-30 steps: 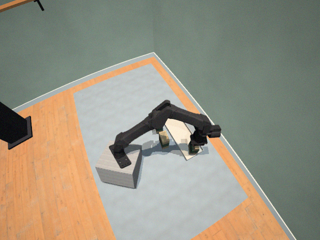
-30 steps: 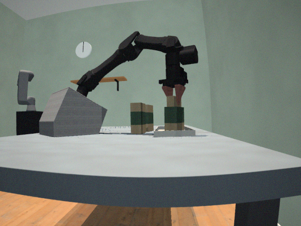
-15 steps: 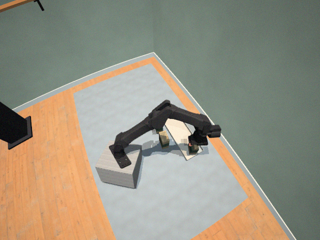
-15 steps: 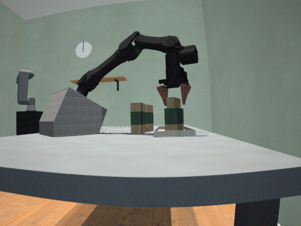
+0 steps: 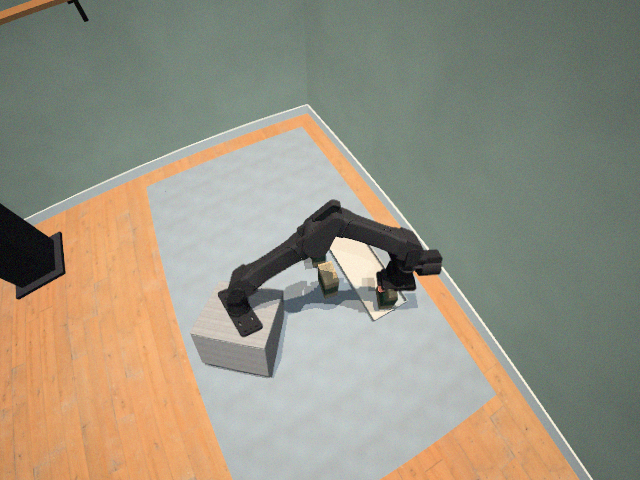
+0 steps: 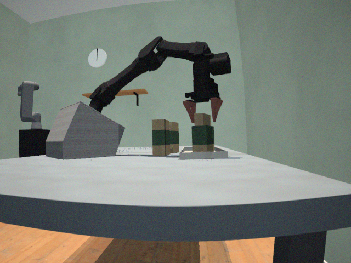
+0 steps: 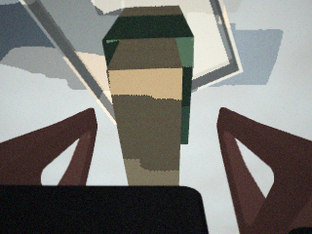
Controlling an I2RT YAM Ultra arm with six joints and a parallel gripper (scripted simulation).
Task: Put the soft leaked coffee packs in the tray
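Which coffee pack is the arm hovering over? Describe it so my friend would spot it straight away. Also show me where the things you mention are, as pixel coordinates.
On the pale table, find the shallow tray (image 5: 356, 258) (image 6: 204, 155). At its end stands a tan coffee pack (image 5: 386, 299) (image 6: 203, 138) (image 7: 146, 83) with a dark green band, beneath the open gripper (image 6: 204, 121) (image 7: 157, 116). Its two lookalikes stand outside the tray.

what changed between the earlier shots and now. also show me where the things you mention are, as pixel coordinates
The gripper (image 5: 385, 289) (image 6: 204, 122) (image 7: 157, 116) has opened, its fingers spreading to either side of the pack in the tray (image 5: 386, 298) (image 6: 203, 138) (image 7: 146, 83) and letting it go. That pack stayed upright in the tray (image 5: 356, 258) (image 6: 204, 155) (image 7: 233, 71); the two packs outside it and the arm (image 5: 273, 258) (image 6: 124, 76) show no visible move.
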